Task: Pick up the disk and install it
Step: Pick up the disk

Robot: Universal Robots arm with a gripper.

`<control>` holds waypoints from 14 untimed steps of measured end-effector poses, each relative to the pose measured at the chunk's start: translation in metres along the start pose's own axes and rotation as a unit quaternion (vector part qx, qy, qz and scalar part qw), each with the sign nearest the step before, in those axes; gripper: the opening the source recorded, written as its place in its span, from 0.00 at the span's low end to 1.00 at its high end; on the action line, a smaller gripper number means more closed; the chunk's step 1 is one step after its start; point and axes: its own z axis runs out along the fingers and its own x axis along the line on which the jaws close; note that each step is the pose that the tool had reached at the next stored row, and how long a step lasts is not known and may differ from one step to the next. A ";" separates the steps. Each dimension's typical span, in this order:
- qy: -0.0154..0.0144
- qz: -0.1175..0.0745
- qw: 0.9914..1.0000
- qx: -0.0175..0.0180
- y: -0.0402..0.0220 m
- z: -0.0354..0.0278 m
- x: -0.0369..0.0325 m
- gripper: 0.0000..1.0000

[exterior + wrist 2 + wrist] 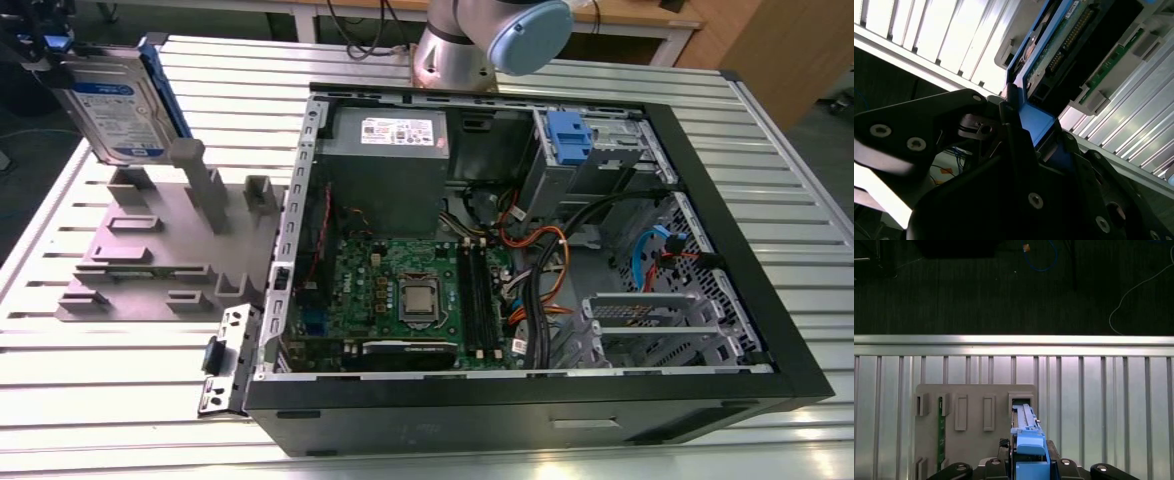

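Observation:
The disk (123, 98), silver with a white-and-blue label and a blue plastic frame, stands upright on edge at the exterior view's far left. It is over the grey slotted holder (160, 250). My gripper (44, 48) is shut on its upper end. In the first wrist view the disk's blue-framed edge (1028, 437) sits between the gripper's (1030, 462) fingers, just over a slot of the holder (974, 440). In the second wrist view the black fingers (1004, 115) clamp the blue frame (1036, 122). I cannot tell whether the disk's lower edge still touches the holder.
An open black computer case (694, 200) lies on the slatted metal table (120, 360) at the exterior view's right, showing a motherboard, cables and a grey metal box (387, 135). A blue latch (567, 135) marks its drive bay. The arm's base (461, 50) stands behind the case.

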 end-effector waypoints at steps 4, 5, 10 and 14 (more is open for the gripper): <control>0.000 0.000 1.000 0.000 0.0001 -0.0019 0.0000 0.36; 0.000 0.000 1.000 0.000 0.0001 -0.0024 0.0000 0.36; 0.000 0.000 1.000 0.000 0.0001 -0.0044 -0.0001 0.36; 0.000 0.000 1.000 0.000 0.0002 -0.0068 -0.0001 0.36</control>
